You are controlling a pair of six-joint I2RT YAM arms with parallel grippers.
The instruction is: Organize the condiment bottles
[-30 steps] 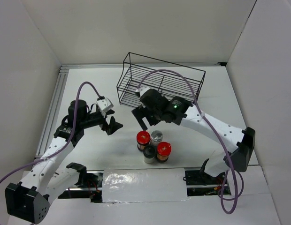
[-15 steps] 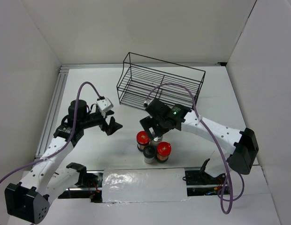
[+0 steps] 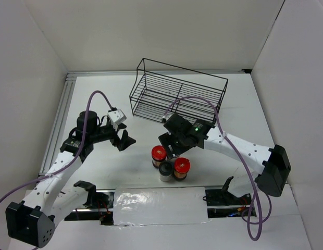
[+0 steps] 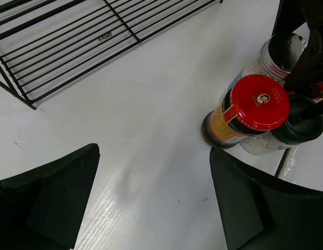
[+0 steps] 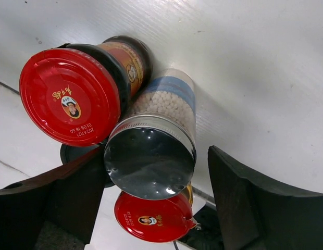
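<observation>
Four condiment bottles stand in a tight cluster at the near middle of the table. One red-lidded jar [image 3: 159, 152] is on the left and the other [image 3: 182, 165] on the right, with the black-capped shaker [image 3: 165, 169] in front. My right gripper [image 3: 174, 151] hides the silver-lidded bottle from above. In the right wrist view its silver lid [image 5: 149, 164] sits between my open fingers [image 5: 255, 203], with a gap on the right side. Both red lids [image 5: 67, 101] [image 5: 151, 219] flank it. My left gripper [image 3: 125, 140] is open and empty, left of the cluster, over bare table [image 4: 153, 203].
A black wire basket [image 3: 177, 94] stands tilted at the back middle, and its grid shows in the left wrist view [image 4: 73, 47]. A shiny foil-covered strip [image 3: 159, 205] lies along the near edge. White walls enclose the table.
My right gripper has moved toward the near side and down, from beside the basket onto the cluster, and now straddles the silver-lidded bottle. The left arm has not moved.
</observation>
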